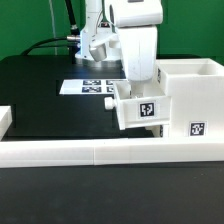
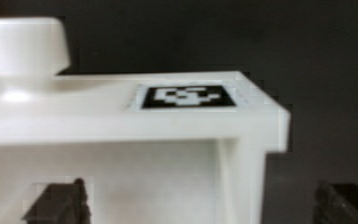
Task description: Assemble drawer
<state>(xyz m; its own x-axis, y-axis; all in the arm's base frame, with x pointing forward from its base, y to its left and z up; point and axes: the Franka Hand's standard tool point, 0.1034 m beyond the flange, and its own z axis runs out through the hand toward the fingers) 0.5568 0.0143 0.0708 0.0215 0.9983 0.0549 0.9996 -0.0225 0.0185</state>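
Note:
A small white drawer tray (image 1: 140,110) with a black-and-white tag stands against the open front of the big white housing (image 1: 190,95), on the exterior view's right. My gripper (image 1: 136,90) comes down on the tray from above. In the wrist view the tray (image 2: 140,130) shows its round knob (image 2: 23,50) and a tag (image 2: 194,97). My gripper (image 2: 202,192) is open. Its two dark fingertips (image 2: 55,205) stand wide apart on either side of the tray's side wall and do not press on it. A second tray is partly in view below the first.
The long low white wall (image 1: 90,152) runs across the front, with a raised end (image 1: 5,118) at the exterior view's left. The marker board (image 1: 92,87) lies flat on the black table behind the tray. Cables trail at the back left.

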